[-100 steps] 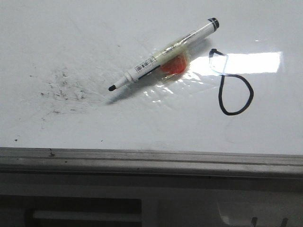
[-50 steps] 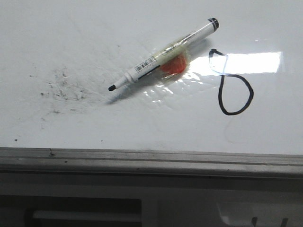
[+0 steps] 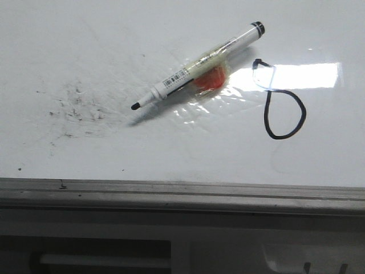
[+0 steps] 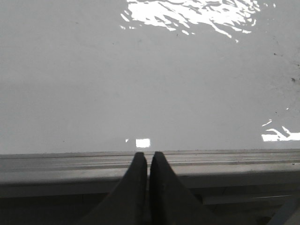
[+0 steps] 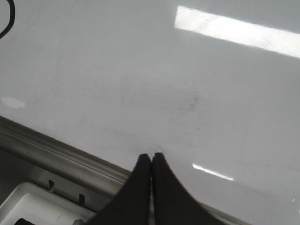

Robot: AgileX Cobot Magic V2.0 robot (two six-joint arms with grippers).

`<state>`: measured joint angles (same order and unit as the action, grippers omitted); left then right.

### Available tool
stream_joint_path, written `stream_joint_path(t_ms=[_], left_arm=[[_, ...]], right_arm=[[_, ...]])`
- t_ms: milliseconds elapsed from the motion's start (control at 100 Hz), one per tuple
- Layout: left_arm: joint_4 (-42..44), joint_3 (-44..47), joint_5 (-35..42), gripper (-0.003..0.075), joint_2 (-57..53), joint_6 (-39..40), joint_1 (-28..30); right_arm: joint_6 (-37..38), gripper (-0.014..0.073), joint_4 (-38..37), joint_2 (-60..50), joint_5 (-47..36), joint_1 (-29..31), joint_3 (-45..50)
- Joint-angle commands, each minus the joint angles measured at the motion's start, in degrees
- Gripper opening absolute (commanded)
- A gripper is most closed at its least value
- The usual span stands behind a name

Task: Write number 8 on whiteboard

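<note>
The number 8 [image 3: 278, 100] is drawn in thin black line on the whiteboard [image 3: 171, 148], right of centre, with a small squarish upper loop and a larger lower loop. A white marker [image 3: 197, 65] with a black tip and a red-orange blob taped to it lies uncapped to the left of the 8. Neither gripper shows in the front view. My left gripper [image 4: 148, 154] is shut and empty over the board's grey frame [image 4: 70, 164]. My right gripper [image 5: 151, 156] is shut and empty just over the board's near edge. A piece of the 8's line [image 5: 8, 18] shows in the right wrist view.
Black smudge specks [image 3: 77, 108] lie on the board's left part. The grey metal frame [image 3: 182, 194] runs along the near edge. A white moulded part [image 5: 37, 206] sits below the frame in the right wrist view. Glare patches [image 3: 302, 74] lie beside the 8.
</note>
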<state>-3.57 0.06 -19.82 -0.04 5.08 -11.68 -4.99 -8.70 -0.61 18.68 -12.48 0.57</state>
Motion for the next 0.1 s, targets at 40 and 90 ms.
stream_joint_path(t_ms=[40, 90], left_arm=[[-0.2, 1.8, 2.0, -0.002, -1.7, 0.5, 0.2], [-0.2, 1.8, 2.0, -0.002, -1.7, 0.5, 0.2]], right_arm=[[0.0, -0.0063, -0.7, -1.2, -1.3, 0.5, 0.7], [0.0, -0.0063, -0.7, -1.2, -1.3, 0.5, 0.7]])
